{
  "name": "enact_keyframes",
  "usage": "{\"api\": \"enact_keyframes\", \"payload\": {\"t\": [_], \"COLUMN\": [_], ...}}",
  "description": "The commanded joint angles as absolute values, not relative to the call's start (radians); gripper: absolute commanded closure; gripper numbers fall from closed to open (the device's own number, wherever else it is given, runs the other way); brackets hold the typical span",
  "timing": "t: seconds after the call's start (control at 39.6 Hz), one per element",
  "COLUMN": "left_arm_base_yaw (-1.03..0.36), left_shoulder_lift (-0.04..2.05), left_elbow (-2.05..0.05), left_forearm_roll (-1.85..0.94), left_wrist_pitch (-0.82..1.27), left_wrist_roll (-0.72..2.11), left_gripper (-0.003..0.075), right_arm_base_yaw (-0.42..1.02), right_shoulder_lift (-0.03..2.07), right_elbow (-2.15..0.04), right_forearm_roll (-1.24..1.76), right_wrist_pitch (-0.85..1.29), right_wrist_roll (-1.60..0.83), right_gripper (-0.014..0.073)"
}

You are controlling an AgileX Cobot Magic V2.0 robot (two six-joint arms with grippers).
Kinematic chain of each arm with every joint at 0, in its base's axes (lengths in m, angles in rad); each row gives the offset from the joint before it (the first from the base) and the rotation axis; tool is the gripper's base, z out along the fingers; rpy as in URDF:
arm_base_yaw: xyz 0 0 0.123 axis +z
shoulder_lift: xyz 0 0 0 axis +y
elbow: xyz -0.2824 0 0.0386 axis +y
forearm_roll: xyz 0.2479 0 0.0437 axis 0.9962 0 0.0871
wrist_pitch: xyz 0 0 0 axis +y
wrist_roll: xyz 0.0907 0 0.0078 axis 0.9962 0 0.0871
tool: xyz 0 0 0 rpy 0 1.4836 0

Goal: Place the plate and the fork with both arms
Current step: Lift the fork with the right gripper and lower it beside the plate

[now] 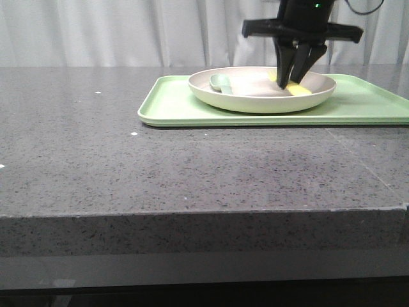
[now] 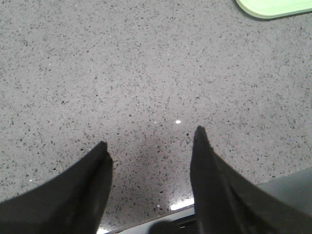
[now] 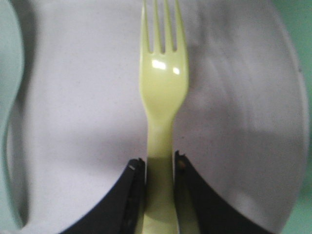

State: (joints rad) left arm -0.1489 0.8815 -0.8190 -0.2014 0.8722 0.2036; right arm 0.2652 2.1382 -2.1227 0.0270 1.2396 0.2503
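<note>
The cream-white plate (image 1: 255, 99) sits on the light-green tray (image 1: 172, 105) at the back of the table. The pale-yellow fork (image 1: 299, 90) lies in the plate on its right side. In the right wrist view the fork (image 3: 163, 83) points away from the fingers over the plate's floor (image 3: 87, 97). My right gripper (image 1: 289, 81) reaches down into the plate, and in the right wrist view this gripper (image 3: 159, 163) is shut on the fork's handle. My left gripper (image 2: 148, 139) is open and empty over bare countertop; it does not show in the front view.
A pale grey-green spoon (image 1: 222, 82) lies in the plate's left part and shows at the edge of the right wrist view (image 3: 9, 87). A corner of the tray (image 2: 273, 7) shows in the left wrist view. The grey speckled countertop (image 1: 192, 173) runs to its front edge.
</note>
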Motion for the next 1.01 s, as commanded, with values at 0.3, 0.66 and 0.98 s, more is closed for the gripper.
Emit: {"api": "enact_keyframes", "payload": {"t": [0.3,0.66,0.98], "left_arm_base_yaw": [-0.147,-0.147,-0.147], "left_shoulder_lift": [0.876,0.876,0.876], "left_elbow": [-0.845,-0.845,-0.845], "left_forearm_roll": [-0.222,-0.222,-0.222], "left_wrist_pitch": [0.827,0.827,0.827], "left_wrist_roll": [0.204,0.204,0.204], "left_gripper": [0.0364,0.0364,0.0364], "right_arm_base_yaw": [0.182,0.065,0.043], "right_shoulder_lift": [1.916,1.897,1.949], "right_elbow": [-2.14,-2.013,-1.92], "right_forearm_roll": [0.02,0.024,0.024], "right_wrist_pitch": [1.337,1.295,1.189], "right_wrist_roll": [0.167,0.137,0.135], "right_gripper": [0.0526,0.0526,0.0526]}}
